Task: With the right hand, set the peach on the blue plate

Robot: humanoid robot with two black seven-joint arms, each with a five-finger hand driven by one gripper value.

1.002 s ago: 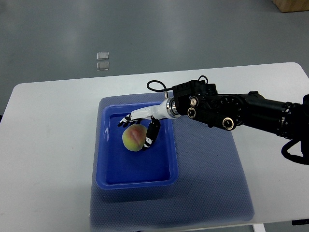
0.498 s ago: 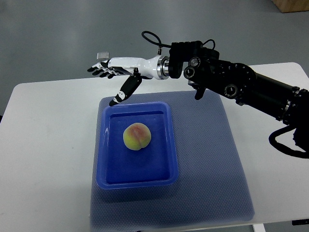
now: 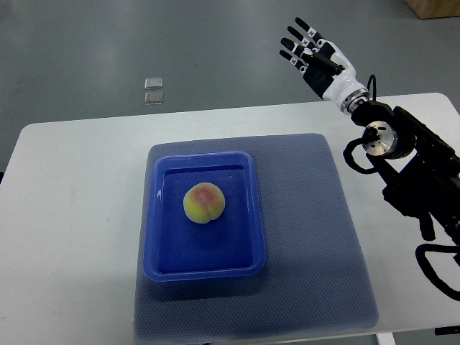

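In the top view, the peach [image 3: 204, 203] sits inside the blue plate [image 3: 162, 250], a little toward its far half, touching nothing else. The blue plate rests on a blue mat [image 3: 309, 237], toward the mat's left side, and the mat lies on the white table [image 3: 72, 237]. The right hand [image 3: 316, 57] hangs beyond the table's far right edge, well apart from the plate, fingers [image 3: 295, 44] spread apart and holding nothing.

Hand: your white right hand [image 3: 316, 54] has black fingers with white-tipped joints [image 3: 290, 44].
Wrist: behind it, a silver metal ring [image 3: 352, 102].
Arm: further back, black housing [image 3: 420, 172], round silver cap, looping black cables.
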